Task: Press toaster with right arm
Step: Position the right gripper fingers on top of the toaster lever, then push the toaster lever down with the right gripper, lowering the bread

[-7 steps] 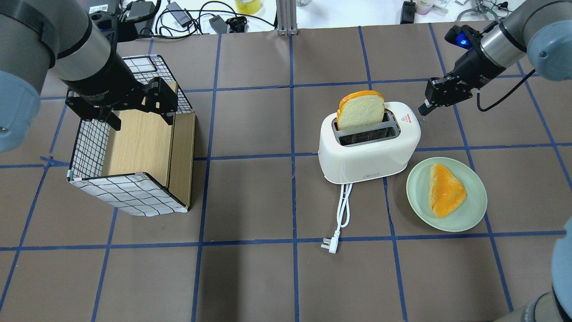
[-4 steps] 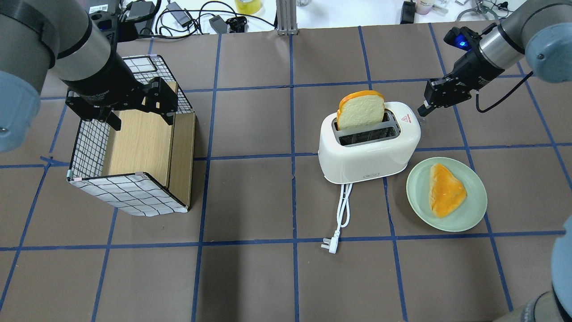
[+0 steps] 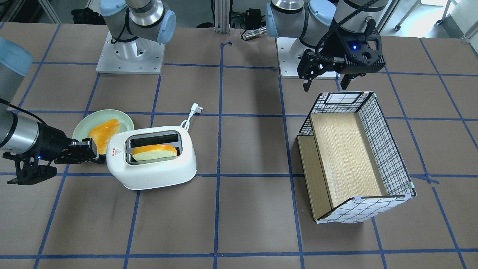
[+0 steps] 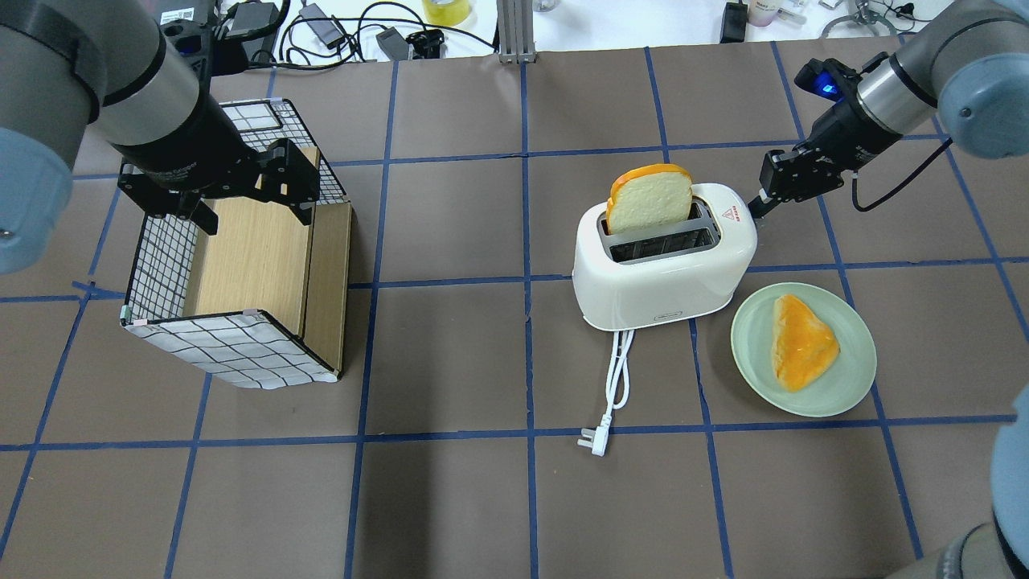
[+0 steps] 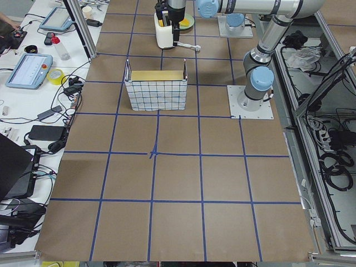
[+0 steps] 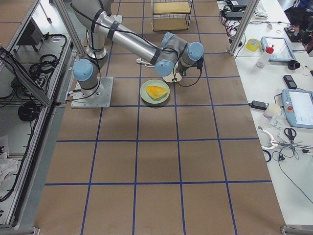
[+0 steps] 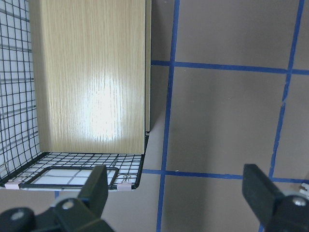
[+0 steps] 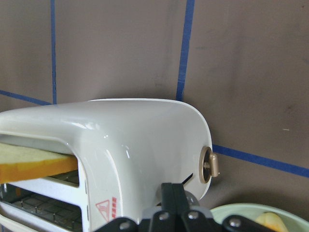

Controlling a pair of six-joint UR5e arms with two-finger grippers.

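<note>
Front-facing view: the right hand (image 3: 100,158) has its fingers pressed together. Its tip is at the end wall of the toaster (image 3: 149,166), and contact cannot be confirmed. The toaster stands on the table (image 3: 242,224) directly ahead of that tip, with a slice (image 3: 154,151) in one slot. A plate (image 3: 79,129) carrying bread (image 3: 104,131) lies just beside this hand. The left hand (image 3: 325,84), fingers spread and holding nothing, hangs above one end wall of the box (image 3: 351,153).

Overhead view: the right hand's tip meets the toaster's short end, on the side with the red triangle sticker. The plate is near, on the robot's side of the hand.

Right wrist view: the joined fingers (image 8: 171,195) show as a single black bar. The toaster's end wall is immediately ahead, and a gold knob (image 8: 210,164) is just beside the tip.

Left wrist view: the fingers (image 7: 96,186) stand wide apart with nothing between them. The box is ahead and below.

Side views: the hands are too small to judge.
</note>
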